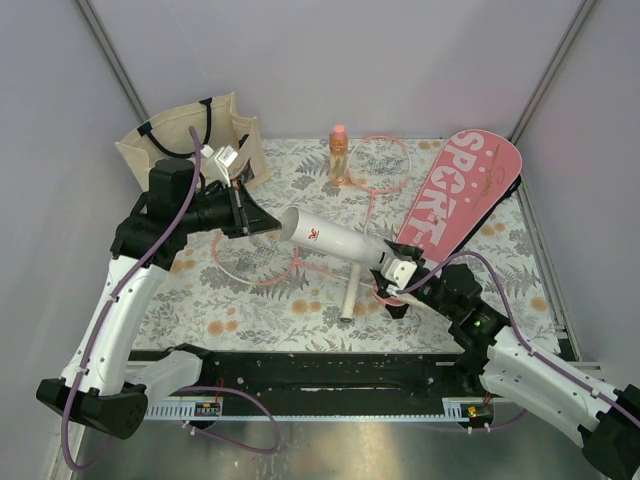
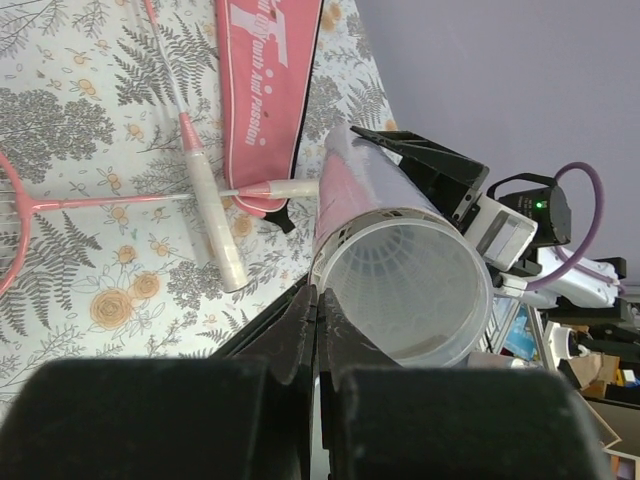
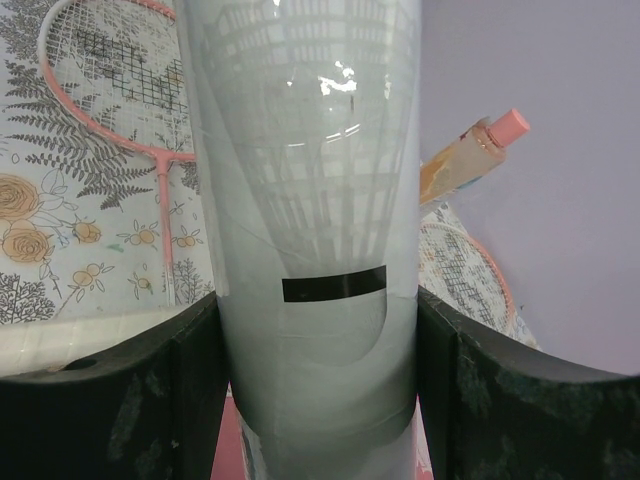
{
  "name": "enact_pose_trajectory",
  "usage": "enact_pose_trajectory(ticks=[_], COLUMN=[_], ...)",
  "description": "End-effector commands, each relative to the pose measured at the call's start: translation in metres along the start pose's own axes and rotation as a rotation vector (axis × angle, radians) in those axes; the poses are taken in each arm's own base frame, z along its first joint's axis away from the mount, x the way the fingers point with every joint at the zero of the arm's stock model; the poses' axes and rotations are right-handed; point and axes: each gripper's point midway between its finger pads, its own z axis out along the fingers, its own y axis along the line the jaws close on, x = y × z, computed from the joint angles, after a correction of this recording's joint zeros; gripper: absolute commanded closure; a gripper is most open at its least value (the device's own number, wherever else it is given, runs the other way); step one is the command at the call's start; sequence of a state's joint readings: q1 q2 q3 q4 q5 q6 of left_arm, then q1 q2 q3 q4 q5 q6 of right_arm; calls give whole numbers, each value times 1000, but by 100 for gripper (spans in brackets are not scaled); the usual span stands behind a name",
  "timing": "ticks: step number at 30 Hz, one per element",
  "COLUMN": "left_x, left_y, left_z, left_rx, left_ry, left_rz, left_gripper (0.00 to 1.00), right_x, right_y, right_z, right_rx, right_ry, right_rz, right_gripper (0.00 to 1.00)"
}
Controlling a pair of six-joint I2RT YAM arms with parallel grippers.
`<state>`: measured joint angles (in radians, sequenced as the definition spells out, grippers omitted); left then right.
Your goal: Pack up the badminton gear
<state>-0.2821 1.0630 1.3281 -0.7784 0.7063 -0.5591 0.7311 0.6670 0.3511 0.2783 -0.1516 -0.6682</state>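
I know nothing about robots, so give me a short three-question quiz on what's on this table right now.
1. True or false: the right gripper clamps the white tube.
2. Which stands upright near the far edge of the table? A) orange bottle B) mug C) shoe
3. Fill in: the pink cover is lettered ____.
Key: 1 true; 2 A; 3 SPORT.

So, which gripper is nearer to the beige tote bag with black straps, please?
Left. The left gripper sits just beside the beige tote bag, at the long white tube's open end; the right gripper grips the tube's other end, far from the bag.
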Motion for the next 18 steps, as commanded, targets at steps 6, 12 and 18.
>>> enact_pose_trajectory(ticks=[6, 12, 18], left_x=[-10, -5, 7], left_y=[12, 16, 24], left_z=[4, 9, 5], left_rx=[-123, -185, -240], left_ry=[-34, -25, 51], left_rz=[83, 129, 155], left_gripper=[100, 100, 100], right_x=[-42, -43, -41], right_y=[-12, -10, -15], right_z=[5, 7, 4], right_rx=[-4, -16, 11], right_ry=[-131, -133, -121], right_rz=[-3, 19, 8], right_gripper=[59, 58, 59])
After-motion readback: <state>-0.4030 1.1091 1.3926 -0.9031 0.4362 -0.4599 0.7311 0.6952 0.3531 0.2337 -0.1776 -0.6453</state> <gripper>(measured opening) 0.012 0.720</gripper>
